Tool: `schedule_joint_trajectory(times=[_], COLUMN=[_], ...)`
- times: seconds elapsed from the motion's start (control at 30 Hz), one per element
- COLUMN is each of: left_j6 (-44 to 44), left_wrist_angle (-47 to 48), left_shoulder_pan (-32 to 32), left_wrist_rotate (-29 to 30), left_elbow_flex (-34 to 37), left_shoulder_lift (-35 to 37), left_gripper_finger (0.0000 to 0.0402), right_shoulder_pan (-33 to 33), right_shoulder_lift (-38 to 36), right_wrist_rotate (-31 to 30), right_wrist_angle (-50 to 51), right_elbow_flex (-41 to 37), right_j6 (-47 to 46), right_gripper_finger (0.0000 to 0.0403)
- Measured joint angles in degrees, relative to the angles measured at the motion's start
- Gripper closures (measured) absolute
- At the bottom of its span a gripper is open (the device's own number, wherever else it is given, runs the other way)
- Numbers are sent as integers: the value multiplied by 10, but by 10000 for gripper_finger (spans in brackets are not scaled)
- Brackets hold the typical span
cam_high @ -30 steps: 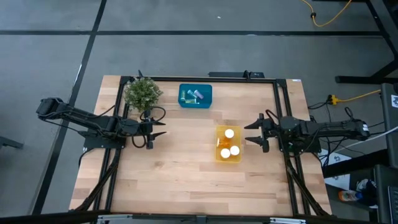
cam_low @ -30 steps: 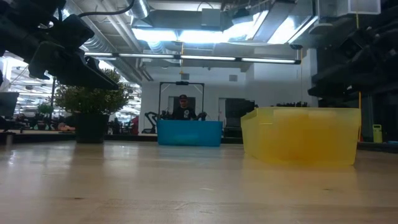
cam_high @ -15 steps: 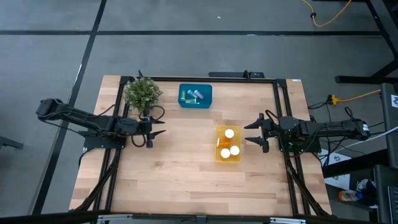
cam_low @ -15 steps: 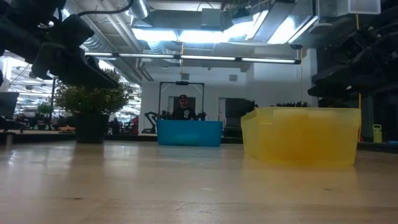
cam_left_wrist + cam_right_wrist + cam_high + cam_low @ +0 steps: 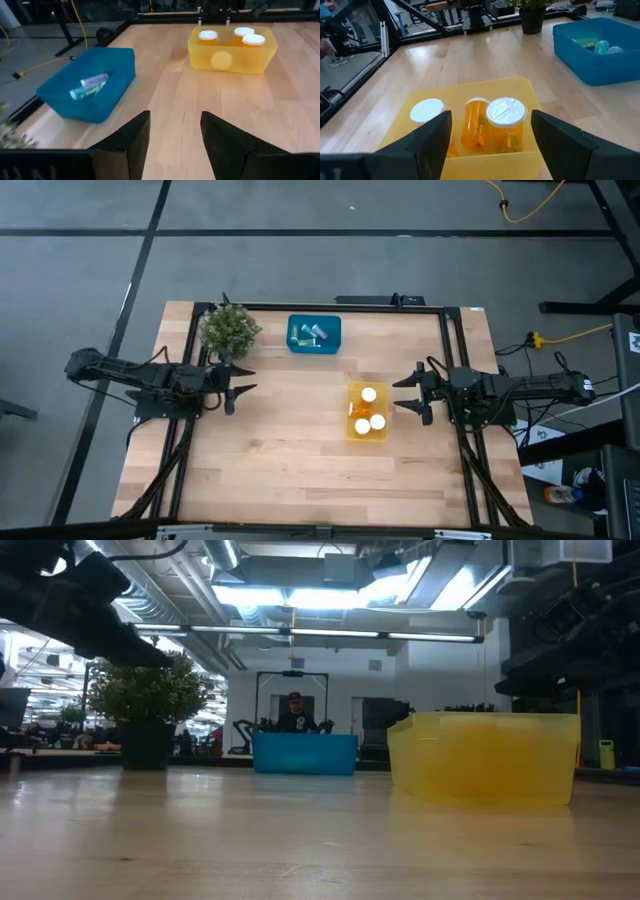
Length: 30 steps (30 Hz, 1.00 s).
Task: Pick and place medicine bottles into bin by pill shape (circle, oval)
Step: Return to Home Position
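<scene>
A yellow bin (image 5: pixel 367 411) right of the table's middle holds four orange bottles with white caps (image 5: pixel 506 122); they also show in the left wrist view (image 5: pixel 233 36). A blue bin (image 5: pixel 314 334) at the far middle holds several pale bottles lying down (image 5: pixel 89 85). My left gripper (image 5: pixel 240 387) is open and empty over the table's left part, beside the plant. My right gripper (image 5: pixel 408 397) is open and empty just right of the yellow bin, its fingers on either side of the bin's near wall in its wrist view (image 5: pixel 490 135).
A small potted plant (image 5: pixel 229 331) stands at the far left, close to my left gripper. The table's black frame rails (image 5: pixel 452 350) run along the left, right and far edges. Bare wood lies across the near half (image 5: pixel 300 470).
My left gripper has drawn back toward the table's left edge and a little toward the far edge, staying open and empty. My right gripper and the bins have kept still.
</scene>
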State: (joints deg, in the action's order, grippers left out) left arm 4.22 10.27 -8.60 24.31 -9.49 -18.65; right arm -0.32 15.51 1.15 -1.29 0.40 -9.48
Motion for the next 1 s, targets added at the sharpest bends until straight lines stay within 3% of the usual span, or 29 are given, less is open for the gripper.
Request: schedule_joint_trajectory(times=[0.5,0.7,1.0], left_j6=[29,22,66], left_wrist_angle=[130,148,180], left_shoulder_pan=[0,0,0], left_wrist_rotate=[1,-48,-34], left_elbow_flex=[0,0,0], left_shoulder_lift=[160,172,172], left_gripper_finger=[233,233,233], right_shoulder_pan=[0,0,0], right_shoulder_lift=[0,0,0], right_wrist_rotate=[0,0,0], right_wrist_angle=[0,0,0], right_elbow_flex=[0,0,0], right_j6=[-9,-8,-9], right_gripper_finger=[127,127,127])
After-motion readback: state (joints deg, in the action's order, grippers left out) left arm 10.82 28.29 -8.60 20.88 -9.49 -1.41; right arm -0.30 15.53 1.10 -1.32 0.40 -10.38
